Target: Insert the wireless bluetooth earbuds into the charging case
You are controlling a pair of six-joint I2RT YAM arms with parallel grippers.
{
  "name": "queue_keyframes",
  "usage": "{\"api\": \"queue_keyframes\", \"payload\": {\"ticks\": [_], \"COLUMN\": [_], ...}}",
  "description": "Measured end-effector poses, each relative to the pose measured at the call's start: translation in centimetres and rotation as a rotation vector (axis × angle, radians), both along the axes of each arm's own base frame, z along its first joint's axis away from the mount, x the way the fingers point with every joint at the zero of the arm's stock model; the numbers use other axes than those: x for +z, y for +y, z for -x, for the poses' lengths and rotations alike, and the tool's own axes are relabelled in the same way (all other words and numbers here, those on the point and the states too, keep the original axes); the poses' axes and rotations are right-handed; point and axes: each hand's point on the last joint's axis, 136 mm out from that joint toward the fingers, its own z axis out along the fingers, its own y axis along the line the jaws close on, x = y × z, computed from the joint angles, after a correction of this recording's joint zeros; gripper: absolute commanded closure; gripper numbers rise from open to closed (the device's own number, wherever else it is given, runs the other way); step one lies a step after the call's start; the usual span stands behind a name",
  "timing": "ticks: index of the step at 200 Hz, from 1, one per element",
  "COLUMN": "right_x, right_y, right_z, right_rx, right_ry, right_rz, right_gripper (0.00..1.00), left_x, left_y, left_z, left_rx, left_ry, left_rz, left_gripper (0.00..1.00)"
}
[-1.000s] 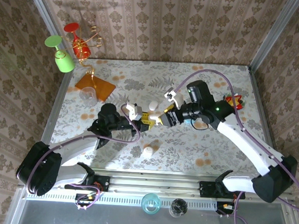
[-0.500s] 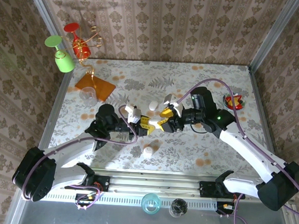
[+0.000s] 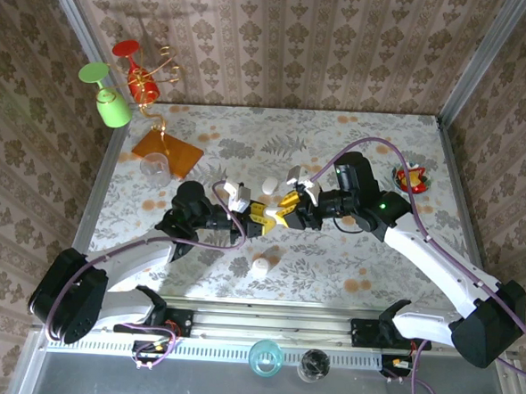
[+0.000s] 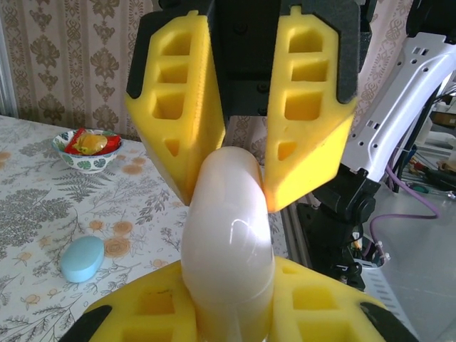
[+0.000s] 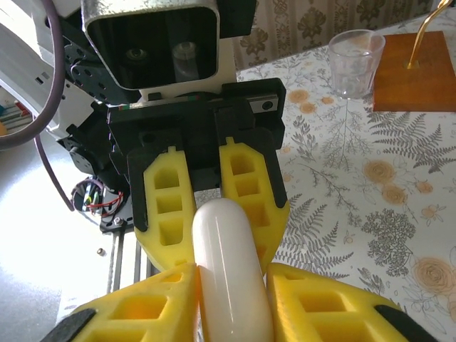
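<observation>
As they meet over the middle of the table [image 3: 338, 139], left gripper [image 4: 228, 278] is clamped on the white charging case [image 4: 228, 228], held clear of the table, and right gripper [image 5: 231, 279] pinches its other end; lid looks closed, earbuds too small to spot, so insertion's all ahead

Bright, even light; mild glare.

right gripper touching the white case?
Touching. Right wrist view: both fingers of the right gripper sit flush against the sides of the white case, with no gap.
</observation>
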Motion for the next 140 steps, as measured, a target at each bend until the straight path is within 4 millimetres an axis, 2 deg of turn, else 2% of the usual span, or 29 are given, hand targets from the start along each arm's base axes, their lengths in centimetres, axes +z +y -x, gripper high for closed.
{"api": "queue_keyframes", "payload": {"ticks": [14,45,61,71,78,95,121,140], "right_x": [0.03,0.19,0.2,0.21,0.21,0.22,-0.16,-0.64], "right_y": [-0.04,-0.14,-0.22,-0.25,-0.26,-0.28,-0.52,-0.89], "right_z": [0.0,0.11,0.22,0.2,0.19,0.17,-0.04,-0.3], "right_rx": [0.001,0.001,0.001,0.0,-0.001,-0.002,-0.015,-0.031], "right_ry": [-0.004,-0.013,-0.014,-0.016,-0.016,-0.015,0.0,0.024], "right_rz": [0.0,-0.003,-0.004,-0.005,-0.005,-0.006,-0.002,0.001], "right_gripper": [0.8,0.81,0.81,0.81,0.79,0.67,0.62,0.66], "left_x": [-0.03,0.1,0.12,0.15,0.15,0.21,0.61,0.76], "left_y": [-0.02,-0.02,-0.03,-0.03,-0.04,-0.04,-0.05,-0.06], "left_z": [0.03,0.07,0.09,0.09,0.08,0.08,0.04,-0.11], "left_rx": [-0.004,-0.007,-0.008,-0.008,-0.008,-0.008,-0.005,0.004], "left_ry": [0.006,0.005,0.004,0.002,0.002,0.001,-0.017,-0.024], "left_rz": [0.0,0.005,0.006,0.007,0.007,0.009,0.024,0.029], "left_gripper": [0.89,0.8,0.81,0.85,0.88,0.91,0.91,0.91]}}
